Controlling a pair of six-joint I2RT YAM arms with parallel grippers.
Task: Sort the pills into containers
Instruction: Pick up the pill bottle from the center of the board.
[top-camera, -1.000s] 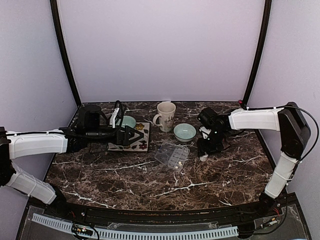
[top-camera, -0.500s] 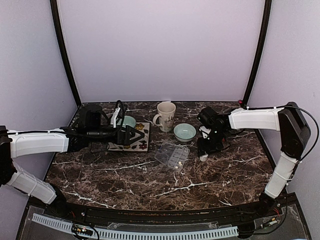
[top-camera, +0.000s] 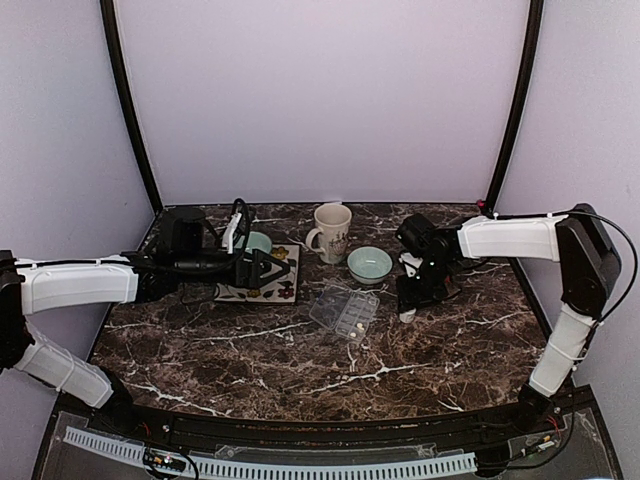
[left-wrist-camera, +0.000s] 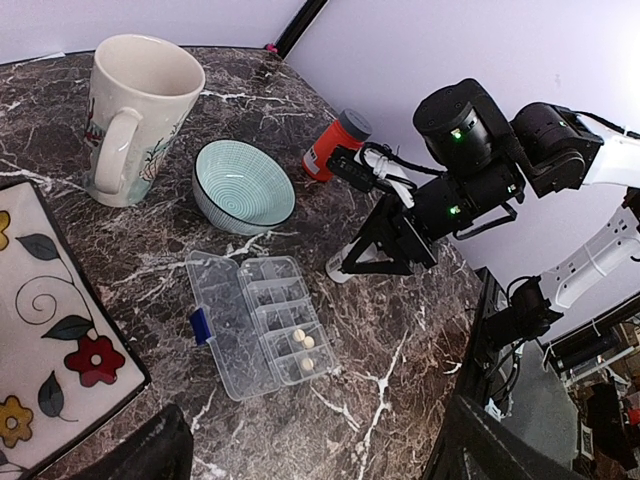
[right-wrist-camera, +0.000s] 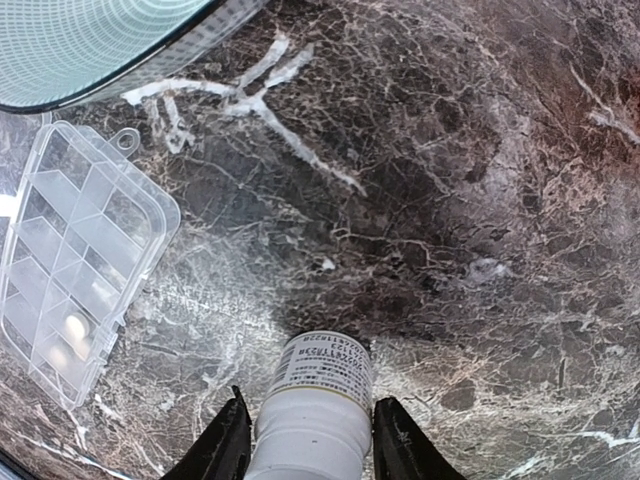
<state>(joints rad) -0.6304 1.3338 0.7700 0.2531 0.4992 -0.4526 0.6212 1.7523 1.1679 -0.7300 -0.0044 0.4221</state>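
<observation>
Pills (left-wrist-camera: 298, 335), three pale ones, lie in compartments at one end of the clear pill box (left-wrist-camera: 225, 345). The box sits lid-open on the table (left-wrist-camera: 400, 380) at the centre of the top view, just below the green bowl (left-wrist-camera: 243, 185). Left claw (top-camera: 280, 271) gapes wide at centre left, holding nothing. Right claw (right-wrist-camera: 310, 445) brackets a white bottle (right-wrist-camera: 322, 375) right of the box; I cannot tell whether its fingers press it.
</observation>
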